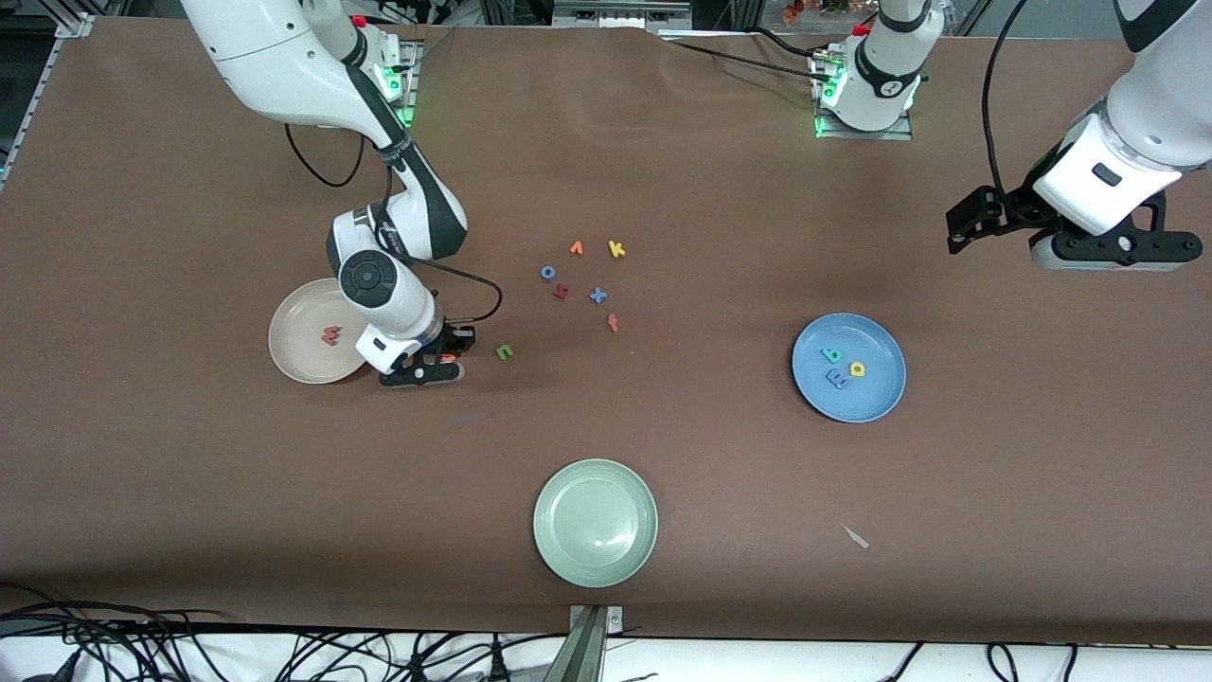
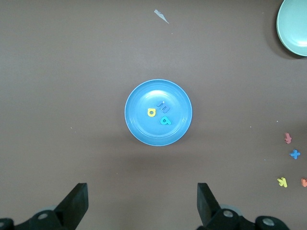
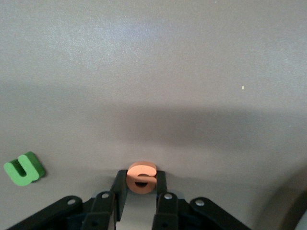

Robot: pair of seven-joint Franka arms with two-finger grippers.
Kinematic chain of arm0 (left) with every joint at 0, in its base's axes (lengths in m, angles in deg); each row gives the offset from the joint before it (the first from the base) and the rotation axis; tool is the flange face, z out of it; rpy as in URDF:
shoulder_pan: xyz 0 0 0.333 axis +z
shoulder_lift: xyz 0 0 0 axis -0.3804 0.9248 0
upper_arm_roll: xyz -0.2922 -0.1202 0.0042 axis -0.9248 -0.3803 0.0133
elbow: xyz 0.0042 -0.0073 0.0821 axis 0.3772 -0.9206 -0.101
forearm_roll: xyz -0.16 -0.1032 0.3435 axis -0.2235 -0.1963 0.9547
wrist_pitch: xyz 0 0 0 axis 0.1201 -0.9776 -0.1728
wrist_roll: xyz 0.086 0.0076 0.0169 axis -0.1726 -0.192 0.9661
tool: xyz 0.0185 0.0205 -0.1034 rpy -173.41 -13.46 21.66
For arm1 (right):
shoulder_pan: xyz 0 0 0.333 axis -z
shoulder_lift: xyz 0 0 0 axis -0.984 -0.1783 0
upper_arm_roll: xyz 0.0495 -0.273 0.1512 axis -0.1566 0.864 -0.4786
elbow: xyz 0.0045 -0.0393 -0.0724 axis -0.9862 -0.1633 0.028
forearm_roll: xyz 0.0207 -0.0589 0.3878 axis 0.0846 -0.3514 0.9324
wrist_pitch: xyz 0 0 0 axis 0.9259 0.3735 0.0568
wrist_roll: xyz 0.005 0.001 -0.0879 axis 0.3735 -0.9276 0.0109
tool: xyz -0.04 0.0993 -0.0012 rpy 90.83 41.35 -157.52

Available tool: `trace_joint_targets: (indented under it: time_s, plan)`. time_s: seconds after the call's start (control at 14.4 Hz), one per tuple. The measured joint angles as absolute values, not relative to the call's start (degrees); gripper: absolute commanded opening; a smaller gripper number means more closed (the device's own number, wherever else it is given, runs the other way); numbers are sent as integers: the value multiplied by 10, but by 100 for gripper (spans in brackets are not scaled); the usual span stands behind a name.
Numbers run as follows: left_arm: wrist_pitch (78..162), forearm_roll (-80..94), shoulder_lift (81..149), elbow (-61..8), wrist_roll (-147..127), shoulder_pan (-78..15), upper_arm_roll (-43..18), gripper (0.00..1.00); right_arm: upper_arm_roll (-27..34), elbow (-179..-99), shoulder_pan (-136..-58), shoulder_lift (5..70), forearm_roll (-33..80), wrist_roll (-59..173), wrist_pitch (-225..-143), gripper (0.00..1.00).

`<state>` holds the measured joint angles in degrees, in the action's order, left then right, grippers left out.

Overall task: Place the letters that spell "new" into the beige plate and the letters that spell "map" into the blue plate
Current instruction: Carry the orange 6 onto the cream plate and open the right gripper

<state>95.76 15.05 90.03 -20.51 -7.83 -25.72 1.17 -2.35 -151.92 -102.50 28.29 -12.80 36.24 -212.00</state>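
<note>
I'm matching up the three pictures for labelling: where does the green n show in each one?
Front view: green n on the table, beside the right gripper.
Left wrist view: not in it.
Right wrist view: green n near the edge.
Shared landmark: the orange e in the right gripper.

Blue plate (image 2: pixel 139 129) with blue m (image 2: pixel 164 107), yellow a (image 2: pixel 151 112), teal p (image 2: pixel 165 120), under wide-open left gripper (image 2: pixel 142 201)

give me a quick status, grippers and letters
Right gripper shut on orange e beside beige plate. Left gripper open, waiting above blue plate. Green n on table.
</note>
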Motion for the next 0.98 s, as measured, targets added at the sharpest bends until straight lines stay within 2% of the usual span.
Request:
trace_joint_targets:
  time_s: [0.28, 0.56, 0.7, 0.98]
  plan:
    - [957, 150, 901, -203, -78, -257, 12, 100, -25, -1507, -1025, 283, -128, 365, -2099, 22]
    - [957, 150, 902, -200, -78, -259, 11, 100, -12, -1464, -1025, 314, -128, 416, -1973, 22]
    - [957, 150, 902, -200, -78, -260, 11, 100, 15, -1474, -1023, 342, -128, 476, -1943, 22]
    - [956, 150, 903, -199, -78, -261, 10, 100, 60, -1547, -1019, 396, -128, 568, -1947, 22]
